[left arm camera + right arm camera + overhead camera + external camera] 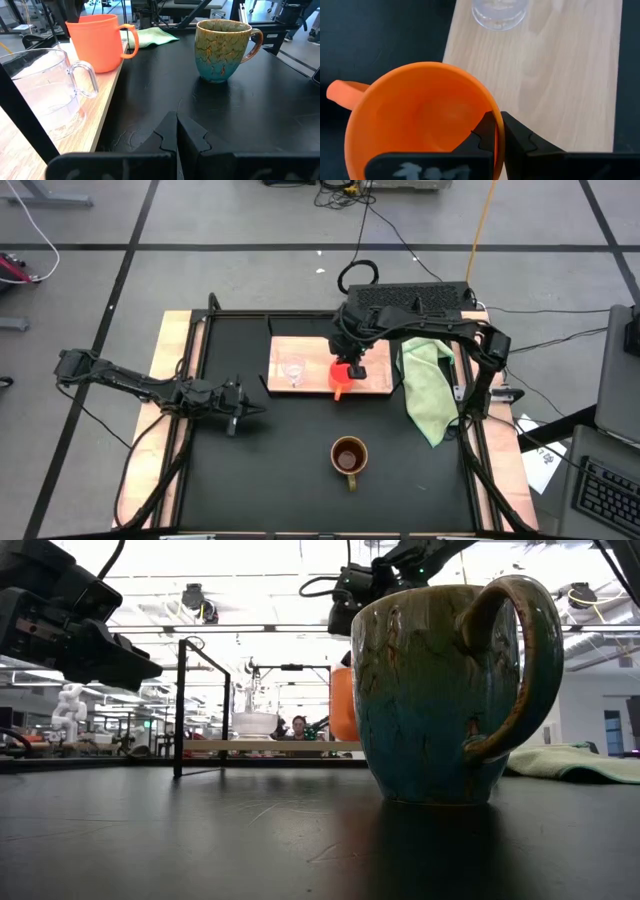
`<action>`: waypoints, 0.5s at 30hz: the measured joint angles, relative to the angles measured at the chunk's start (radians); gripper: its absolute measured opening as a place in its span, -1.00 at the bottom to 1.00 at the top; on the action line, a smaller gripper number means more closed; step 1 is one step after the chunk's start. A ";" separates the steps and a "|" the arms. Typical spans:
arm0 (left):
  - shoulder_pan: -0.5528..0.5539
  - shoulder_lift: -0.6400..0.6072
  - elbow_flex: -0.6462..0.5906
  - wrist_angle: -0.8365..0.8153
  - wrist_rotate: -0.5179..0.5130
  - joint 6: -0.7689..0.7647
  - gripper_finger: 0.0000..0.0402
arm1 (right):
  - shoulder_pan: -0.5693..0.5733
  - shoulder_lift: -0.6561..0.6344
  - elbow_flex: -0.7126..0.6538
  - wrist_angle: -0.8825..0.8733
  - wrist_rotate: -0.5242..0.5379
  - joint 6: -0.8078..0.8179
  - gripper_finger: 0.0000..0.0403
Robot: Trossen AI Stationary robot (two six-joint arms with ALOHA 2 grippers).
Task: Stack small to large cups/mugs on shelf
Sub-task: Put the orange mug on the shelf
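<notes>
The orange mug is upright at the near right part of the light-wood shelf, its handle reaching past the shelf's near edge. My right gripper comes down from the far side and is shut on its rim. A clear glass cup stands on its base on the shelf to the left of it. The brown mug stands on the black table nearer the front. My left gripper hovers shut at the table's left, touching nothing. My right gripper pinches the orange mug's rim on the side away from the handle, one finger inside the mug and one outside. The fingers slant down from above and from the far side. The mug stays upright; I cannot tell whether its base rests on the shelf.
A light green cloth lies crumpled on the table just right of the shelf. A dark frame post stands at the shelf's left end. Bare black tabletop lies between the shelf and the brown mug.
</notes>
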 joint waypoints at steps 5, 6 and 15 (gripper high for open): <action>0.000 0.000 0.000 -0.003 0.000 0.003 -0.98 | 0.000 0.002 0.000 0.019 0.001 0.000 -0.98; 0.000 0.000 0.000 -0.003 0.000 0.004 -0.98 | 0.000 0.002 0.000 0.022 0.001 0.000 -0.98; 0.000 0.000 0.000 -0.004 0.000 0.019 -0.98 | 0.001 0.003 0.000 0.036 0.003 -0.006 -0.98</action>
